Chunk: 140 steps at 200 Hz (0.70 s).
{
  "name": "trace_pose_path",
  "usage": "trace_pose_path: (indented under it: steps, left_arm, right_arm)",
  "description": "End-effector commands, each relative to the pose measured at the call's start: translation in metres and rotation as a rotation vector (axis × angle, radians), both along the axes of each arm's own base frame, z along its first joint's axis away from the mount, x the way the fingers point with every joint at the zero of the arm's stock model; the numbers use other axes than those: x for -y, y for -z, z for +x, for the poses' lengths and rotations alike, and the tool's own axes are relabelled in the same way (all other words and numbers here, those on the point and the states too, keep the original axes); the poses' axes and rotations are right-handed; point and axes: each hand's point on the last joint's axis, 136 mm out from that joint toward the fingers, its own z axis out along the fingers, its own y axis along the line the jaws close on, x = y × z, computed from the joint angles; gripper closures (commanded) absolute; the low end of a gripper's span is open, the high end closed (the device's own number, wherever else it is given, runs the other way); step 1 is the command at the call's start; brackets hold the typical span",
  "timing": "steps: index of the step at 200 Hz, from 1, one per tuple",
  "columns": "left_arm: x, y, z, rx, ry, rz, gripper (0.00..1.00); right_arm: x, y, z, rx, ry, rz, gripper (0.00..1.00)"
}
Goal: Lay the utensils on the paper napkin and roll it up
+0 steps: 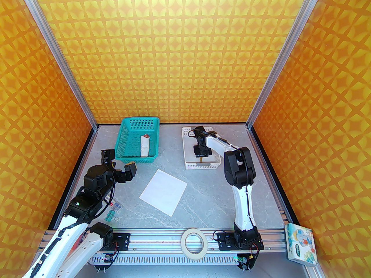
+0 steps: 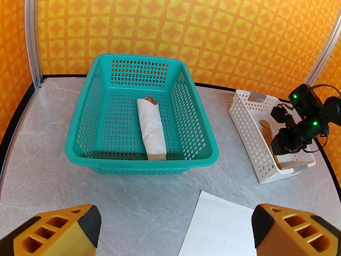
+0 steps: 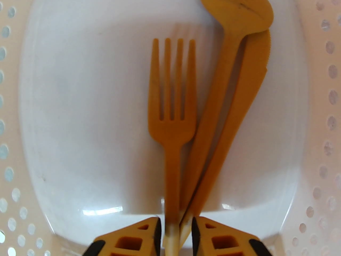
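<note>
Early going: the paper napkin (image 1: 163, 190) lies flat and bare mid-table, nothing placed on it, no rolling begun. The utensils (image 3: 173, 132) are down in the white basket (image 1: 203, 166), long axes running along its length, tines and spoon bowl pointing away toward the back wall, handles bunched together. The right gripper (image 3: 175, 228) has its pads against those handle ends, a pinch as far as this tight view lets me judge. The left gripper (image 2: 174, 224) hovers spread wide by the napkin's far corner.
</note>
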Motion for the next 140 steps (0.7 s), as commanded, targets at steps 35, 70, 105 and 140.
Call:
trace_pose_path:
  steps: [35,70,105,140]
  left_arm:
    - [-0.005,0.004,0.000,-0.007,-0.018,0.024,0.01]
    - [-0.006,0.004,0.001,-0.009,-0.022,0.026,0.01]
    - [-0.006,0.003,0.001,-0.007,-0.023,0.029,0.01]
    - [-0.006,0.003,0.001,-0.008,-0.023,0.027,0.01]
  right_arm:
    - [0.000,0.012,0.002,-0.030,-0.022,-0.014,0.79]
    - [0.001,0.010,0.001,-0.029,-0.026,-0.017,0.85]
    - [0.001,-0.001,0.003,-0.002,-0.025,-0.016,0.89]
    - [0.001,-0.021,0.006,0.043,-0.020,-0.004,0.88]
